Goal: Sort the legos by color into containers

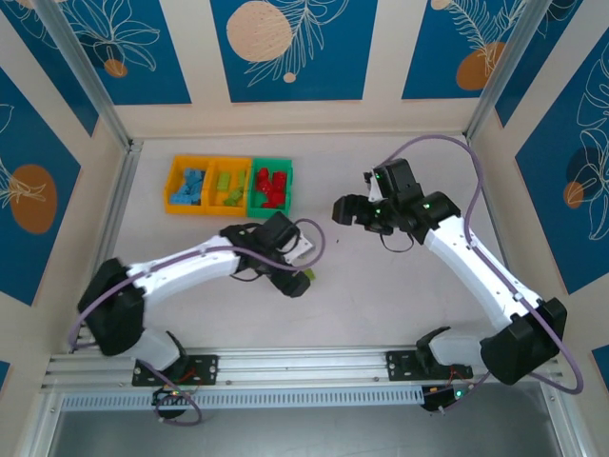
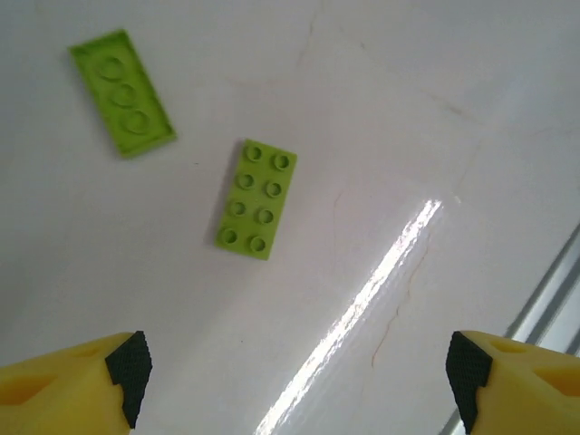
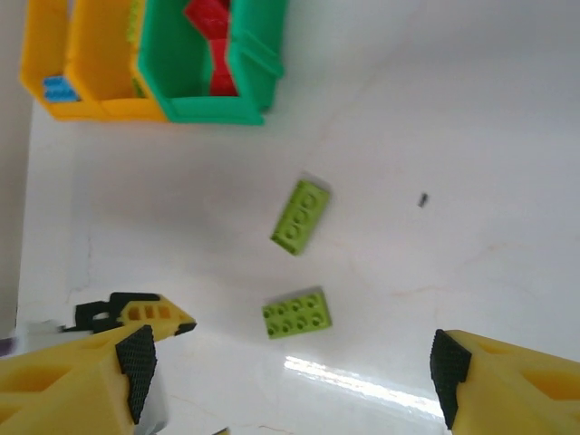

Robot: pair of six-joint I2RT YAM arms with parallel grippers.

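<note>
Two lime green legos lie loose on the white table: an eight-stud brick (image 2: 256, 198) (image 3: 297, 314) and one lying upside down. My left gripper (image 2: 299, 381) (image 1: 291, 274) hovers just short of them, open, nothing between its fingers. My right gripper (image 3: 293, 372) (image 1: 354, 211) is open too, above the table, with the eight-stud brick well beyond its fingertips. One lime brick (image 1: 308, 277) peeks out beside the left gripper. The containers stand in a row at the back left: one orange-yellow bin (image 1: 172, 186) holds blue legos, the middle one (image 1: 212, 184) lime legos, the green bin (image 1: 289, 186) red legos (image 3: 210, 36).
The left gripper's yellow finger (image 3: 136, 314) shows at the lower left of the right wrist view, close to the bricks. A metal rail (image 1: 285, 366) runs along the near table edge. A small dark speck (image 3: 423, 199) lies on the table.
</note>
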